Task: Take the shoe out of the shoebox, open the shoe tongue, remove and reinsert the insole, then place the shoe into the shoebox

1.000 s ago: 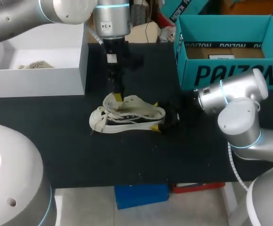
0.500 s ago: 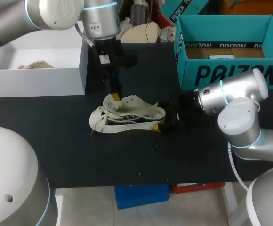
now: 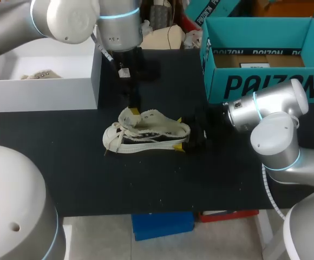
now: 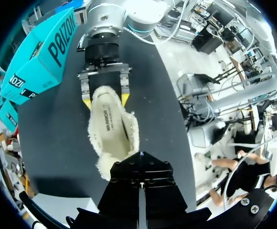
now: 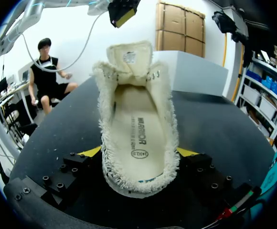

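Two tips of the right gripper (image 5: 139,151) pinch the back of the shoe (image 5: 136,119), and the left gripper (image 3: 133,109) hangs just above the shoe, open or closed I cannot tell.

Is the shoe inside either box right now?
No, the shoe lies on the black table, between the white box and the teal box.

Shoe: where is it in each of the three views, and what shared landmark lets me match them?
Head view: shoe in the middle of the table, heel toward the right gripper.
Left wrist view: shoe lying lengthwise, heel farthest, between the right gripper's tips.
Right wrist view: shoe between the right gripper's own tips, heel nearest, tongue farthest.
Landmark: the right gripper shut on the heel, seen in all three.
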Motion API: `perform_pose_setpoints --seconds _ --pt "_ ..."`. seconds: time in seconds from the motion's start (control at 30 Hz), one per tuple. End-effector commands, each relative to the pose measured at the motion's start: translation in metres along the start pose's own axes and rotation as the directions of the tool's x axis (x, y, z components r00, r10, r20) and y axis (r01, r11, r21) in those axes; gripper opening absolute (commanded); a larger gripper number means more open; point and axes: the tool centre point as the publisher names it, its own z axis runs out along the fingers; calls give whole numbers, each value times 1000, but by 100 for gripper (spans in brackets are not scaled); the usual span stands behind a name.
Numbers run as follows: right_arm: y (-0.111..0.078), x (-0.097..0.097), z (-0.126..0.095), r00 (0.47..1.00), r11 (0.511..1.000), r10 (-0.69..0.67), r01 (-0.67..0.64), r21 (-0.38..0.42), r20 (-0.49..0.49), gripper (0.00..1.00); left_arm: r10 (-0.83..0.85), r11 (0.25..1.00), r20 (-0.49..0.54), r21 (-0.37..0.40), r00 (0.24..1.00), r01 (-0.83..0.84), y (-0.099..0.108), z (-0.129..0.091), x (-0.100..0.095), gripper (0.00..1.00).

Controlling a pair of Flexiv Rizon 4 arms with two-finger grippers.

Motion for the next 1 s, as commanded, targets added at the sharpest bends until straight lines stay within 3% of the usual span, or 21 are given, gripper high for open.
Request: perform_pose_setpoints --seconds 0.03,0.57,1.0 --pt "-2 -1 3 1000 1000 1 -1 2 1 0 -12 1000 32 -16 999 13 -8 8 -3 0" --pt "-2 -1 3 1000 1000 1 -1 2 1 0 -57 998 -29 2 998 57 -15 50 -44 0" --pt "-2 -1 3 1000 1000 1 -1 2 1 0 -76 997 -72 -15 995 75 -19 82 -59 0"
